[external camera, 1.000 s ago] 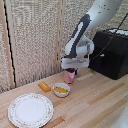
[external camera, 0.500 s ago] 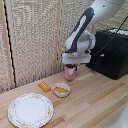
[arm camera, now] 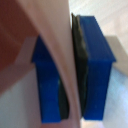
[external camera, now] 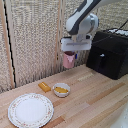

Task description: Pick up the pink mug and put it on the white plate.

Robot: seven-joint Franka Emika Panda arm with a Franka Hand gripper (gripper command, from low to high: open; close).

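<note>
The gripper (external camera: pixel 69 52) is clamped on the rim of the mug (external camera: pixel 68 59). In the wrist view, the two blue fingers (arm camera: pixel 95 70) press the thin pink wall of the mug (arm camera: pixel 55 55) between their dark pads, one finger on each face of the wall.

The mug hangs directly below the gripper, clear of the table (external camera: pixel 95 97). No part of it touches the wood. Its dark opening faces up against the white gripper block. The mug appears roughly upright; the handle cannot be made out at this resolution.

The platter (external camera: pixel 30 110) lies flat on the table, well below the gripper and well off to the exterior view's left of it. The mug is not above the platter.

Between the gripper's position and the platter, on the table:
- a bowl (external camera: pixel 61 89) with yellow contents, below the gripper and slightly toward the platter;
- a small orange block (external camera: pixel 44 87), just beside the bowl on its platter side.

A black box (external camera: pixel 108 52) stands on the table to the exterior view's right of the gripper, near but apart from it.
</note>
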